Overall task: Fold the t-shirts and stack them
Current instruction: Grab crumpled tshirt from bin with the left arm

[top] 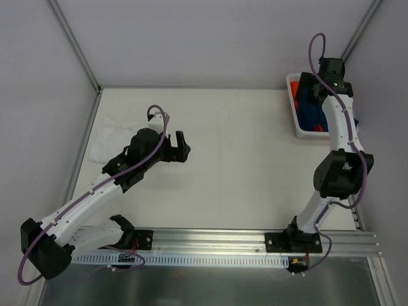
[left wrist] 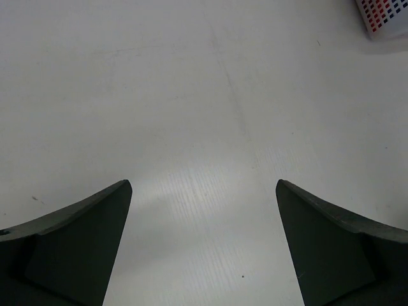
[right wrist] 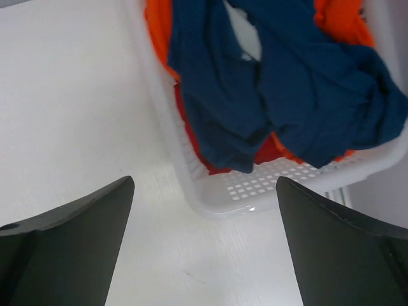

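Observation:
A navy blue t-shirt (right wrist: 306, 83) lies crumpled in a white basket (right wrist: 274, 188), on top of orange and red cloth. From above, the same navy t-shirt (top: 313, 113) shows at the back right. My right gripper (right wrist: 204, 182) hangs open over the basket's near corner and holds nothing; the top view shows this right gripper (top: 308, 95) above the basket (top: 294, 118). A white t-shirt (top: 105, 140) lies rumpled at the left of the table, partly hidden by my left arm. My left gripper (top: 182, 146) is to its right, open and empty. In the left wrist view the left gripper (left wrist: 204, 185) sees mostly bare table.
Orange and red garments (right wrist: 159, 25) fill the basket beneath the navy shirt. A corner of the basket (left wrist: 382, 19) shows at the top right of the left wrist view. Grey walls with metal posts close the table at the back and sides; a rail (top: 210, 239) runs along the near edge.

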### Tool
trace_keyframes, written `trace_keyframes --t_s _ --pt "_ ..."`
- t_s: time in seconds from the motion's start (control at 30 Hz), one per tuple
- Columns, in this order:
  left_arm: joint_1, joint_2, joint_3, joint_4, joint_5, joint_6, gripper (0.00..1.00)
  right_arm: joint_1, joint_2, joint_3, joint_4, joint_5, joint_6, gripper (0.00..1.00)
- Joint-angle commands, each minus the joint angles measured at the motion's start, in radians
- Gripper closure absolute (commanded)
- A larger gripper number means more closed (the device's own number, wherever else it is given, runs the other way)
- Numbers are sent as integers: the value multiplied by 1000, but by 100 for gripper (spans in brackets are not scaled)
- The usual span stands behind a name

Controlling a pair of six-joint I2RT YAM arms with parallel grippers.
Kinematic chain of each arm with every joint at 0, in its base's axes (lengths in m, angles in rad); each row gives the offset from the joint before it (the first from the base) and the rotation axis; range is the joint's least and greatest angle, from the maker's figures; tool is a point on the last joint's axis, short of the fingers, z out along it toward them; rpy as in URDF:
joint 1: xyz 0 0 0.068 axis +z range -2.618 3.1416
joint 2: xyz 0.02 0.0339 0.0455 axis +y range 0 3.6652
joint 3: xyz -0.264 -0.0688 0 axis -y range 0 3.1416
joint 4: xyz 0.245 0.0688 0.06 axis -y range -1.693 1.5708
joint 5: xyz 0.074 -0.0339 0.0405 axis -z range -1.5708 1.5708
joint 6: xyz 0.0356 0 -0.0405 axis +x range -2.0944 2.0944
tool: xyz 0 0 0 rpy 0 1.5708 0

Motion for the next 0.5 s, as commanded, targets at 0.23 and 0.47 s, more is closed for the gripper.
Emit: trace_keyframes --t_s 0.23,0.47 --pt "11 -3 -23 18 -3 -3 1 -52 28 84 44 -3 -60 0" --pt "12 0 -54 8 -6 -28 1 -162 385 518 -163 -109 70 0"
